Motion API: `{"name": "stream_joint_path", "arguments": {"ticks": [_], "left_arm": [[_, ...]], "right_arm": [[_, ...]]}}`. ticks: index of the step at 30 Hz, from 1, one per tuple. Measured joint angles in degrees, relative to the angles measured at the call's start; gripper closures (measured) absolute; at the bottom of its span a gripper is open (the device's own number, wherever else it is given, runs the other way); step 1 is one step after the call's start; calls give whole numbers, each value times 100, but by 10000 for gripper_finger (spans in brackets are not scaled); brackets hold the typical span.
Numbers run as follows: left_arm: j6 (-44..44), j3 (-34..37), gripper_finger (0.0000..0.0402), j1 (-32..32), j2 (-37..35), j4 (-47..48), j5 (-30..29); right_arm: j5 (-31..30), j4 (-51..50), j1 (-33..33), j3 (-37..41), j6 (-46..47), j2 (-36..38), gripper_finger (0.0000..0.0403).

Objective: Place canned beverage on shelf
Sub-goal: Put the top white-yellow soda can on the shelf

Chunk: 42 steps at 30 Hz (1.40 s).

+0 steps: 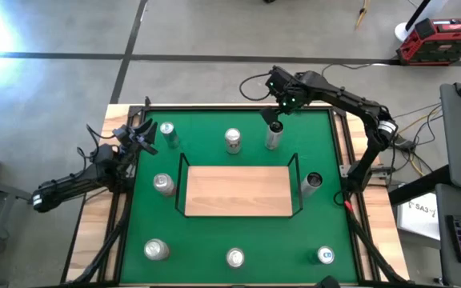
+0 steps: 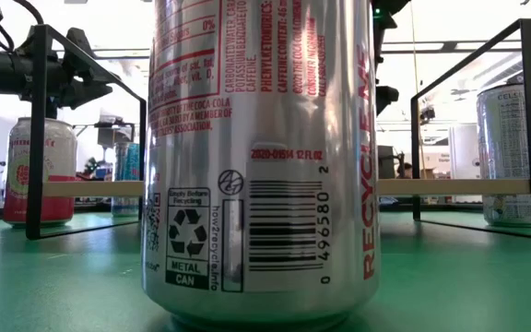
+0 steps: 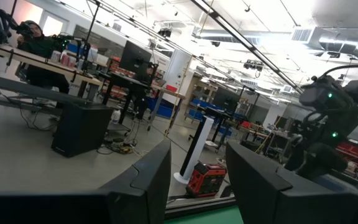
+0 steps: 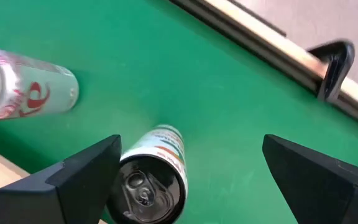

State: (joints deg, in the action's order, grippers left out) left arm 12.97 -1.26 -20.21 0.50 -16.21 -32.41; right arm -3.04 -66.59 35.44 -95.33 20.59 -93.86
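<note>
My right claw (image 4: 191, 180) gapes wide above a slim silver can (image 4: 146, 183) on the green felt table (image 4: 185, 81); bright workshop beyond.

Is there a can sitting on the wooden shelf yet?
No, the shelf is a bare wood board, and every can, like the one behind it, stands on the green table.

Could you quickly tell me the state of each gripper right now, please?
Left gripper: partly open, holding nothing.
Right gripper: open, above a can.
</note>
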Motion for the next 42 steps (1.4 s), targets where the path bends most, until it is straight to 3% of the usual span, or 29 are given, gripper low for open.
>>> {"name": "stream_joint_path", "arguments": {"ticks": [23,33,42], "left_arm": [[0,0,264,0,-1,2,-1],[0,-2,264,0,1,0,1],[0,-2,264,0,-1,0,1]], "right_arm": [[783,-790,-240,-132,-698,-505,21],[399,-830,-151,-126,-541,-352,21],[401,-1109,-188,-737,-481,-342,21]]}}
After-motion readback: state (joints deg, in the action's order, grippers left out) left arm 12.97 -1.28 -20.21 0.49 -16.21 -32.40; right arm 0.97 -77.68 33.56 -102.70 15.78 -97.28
